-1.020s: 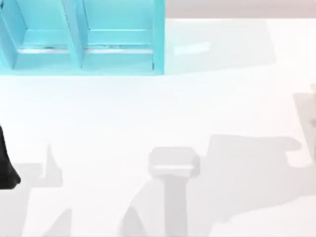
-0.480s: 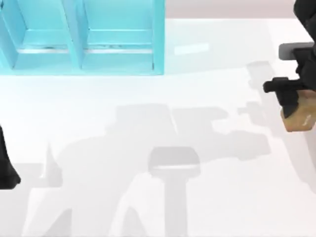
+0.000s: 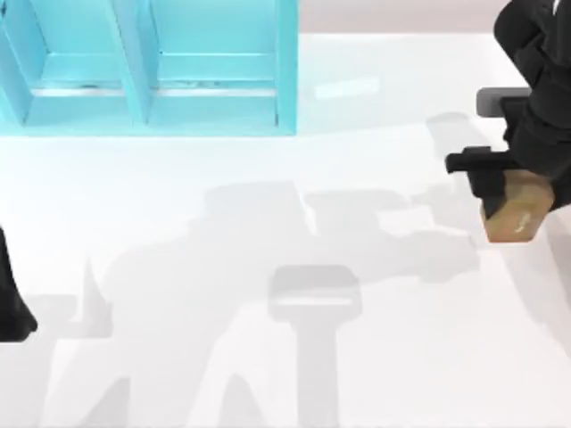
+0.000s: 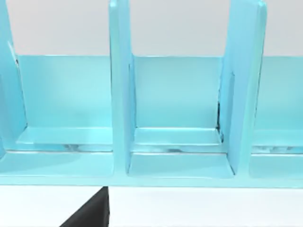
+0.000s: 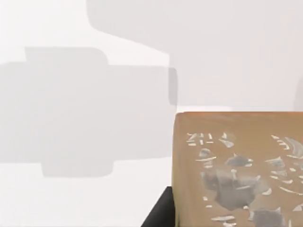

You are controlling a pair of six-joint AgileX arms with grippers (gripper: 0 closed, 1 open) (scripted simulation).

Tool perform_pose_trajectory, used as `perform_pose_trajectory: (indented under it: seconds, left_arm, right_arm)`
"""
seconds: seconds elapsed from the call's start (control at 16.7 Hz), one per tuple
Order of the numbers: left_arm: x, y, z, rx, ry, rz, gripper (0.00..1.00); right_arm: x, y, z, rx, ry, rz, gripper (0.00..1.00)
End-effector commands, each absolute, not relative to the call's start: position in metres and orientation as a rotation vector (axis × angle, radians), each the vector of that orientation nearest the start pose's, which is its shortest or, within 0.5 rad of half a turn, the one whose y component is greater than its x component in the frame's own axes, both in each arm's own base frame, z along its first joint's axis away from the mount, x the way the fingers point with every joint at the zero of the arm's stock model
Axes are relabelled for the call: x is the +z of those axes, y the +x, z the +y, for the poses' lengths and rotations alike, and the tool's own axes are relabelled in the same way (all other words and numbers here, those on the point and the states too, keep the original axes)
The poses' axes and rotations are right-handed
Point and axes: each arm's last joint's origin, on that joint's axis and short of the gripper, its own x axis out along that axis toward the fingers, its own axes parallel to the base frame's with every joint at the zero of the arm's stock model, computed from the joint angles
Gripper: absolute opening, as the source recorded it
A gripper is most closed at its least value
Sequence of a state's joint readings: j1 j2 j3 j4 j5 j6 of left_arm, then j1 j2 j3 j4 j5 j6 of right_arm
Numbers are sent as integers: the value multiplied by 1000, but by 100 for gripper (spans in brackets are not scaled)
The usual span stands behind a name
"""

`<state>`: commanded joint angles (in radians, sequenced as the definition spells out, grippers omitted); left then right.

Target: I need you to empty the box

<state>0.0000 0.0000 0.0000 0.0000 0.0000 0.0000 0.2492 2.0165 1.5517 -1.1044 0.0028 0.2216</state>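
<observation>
A turquoise box (image 3: 147, 67) with upright dividers stands at the table's back left, and its compartments look bare in the top view. The left wrist view faces the same box (image 4: 175, 137) from close up. At the right edge my right gripper (image 3: 501, 198) is shut on a brown block (image 3: 519, 214), held just above the white table. In the right wrist view the block (image 5: 236, 170) carries pale grey print, with one dark finger (image 5: 160, 215) beside it. My left gripper (image 3: 12, 308) is parked at the left edge.
The white table (image 3: 285, 223) stretches between the box and the right arm, crossed by grey arm shadows. The table's back edge (image 3: 401, 34) runs behind the box.
My right arm came in from the right edge carrying the brown block, then moved a little left and toward the front. The left arm has not moved.
</observation>
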Motion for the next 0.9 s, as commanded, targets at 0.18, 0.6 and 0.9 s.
perform_pose_trajectory:
  seconds: [0.18,0.6,0.9]
  left_arm:
    - [160,106,-1,0,0,0,100]
    - [160,106,-1,0,0,0,100]
    - [160,106,-1,0,0,0,100]
  right_arm:
    - [182,373,97,23,-23,1571,0]
    - [138,373,99,27,-28,1568,0]
    - [138,373,99,26,-28,1569,15]
